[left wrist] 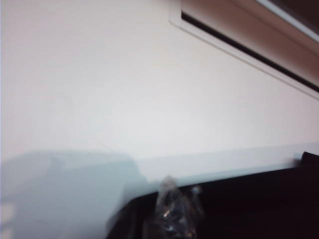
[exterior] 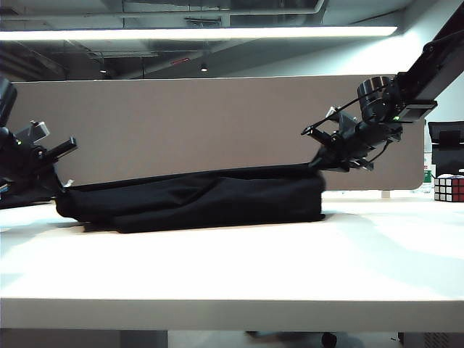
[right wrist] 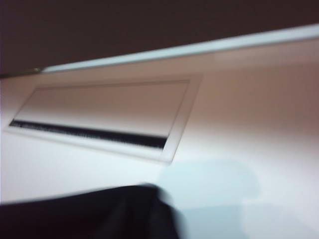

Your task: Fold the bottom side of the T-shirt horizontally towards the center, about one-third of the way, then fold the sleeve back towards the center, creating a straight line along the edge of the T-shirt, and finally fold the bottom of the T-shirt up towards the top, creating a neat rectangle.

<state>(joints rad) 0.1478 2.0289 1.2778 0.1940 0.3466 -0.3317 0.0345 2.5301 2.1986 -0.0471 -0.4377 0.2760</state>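
T-shirt [exterior: 196, 199] stretches nine-to-three across worktop [exterior: 232, 268]; left pincer [exterior: 61, 187] pinches one end, right pincer [exterior: 319, 163], grip unclear, the other.

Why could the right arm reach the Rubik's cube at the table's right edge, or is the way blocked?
Probably yes. The Rubik's cube stands apart from the T-shirt, with bare table between them. But the right gripper is at the shirt's raised edge, so it must let go first.
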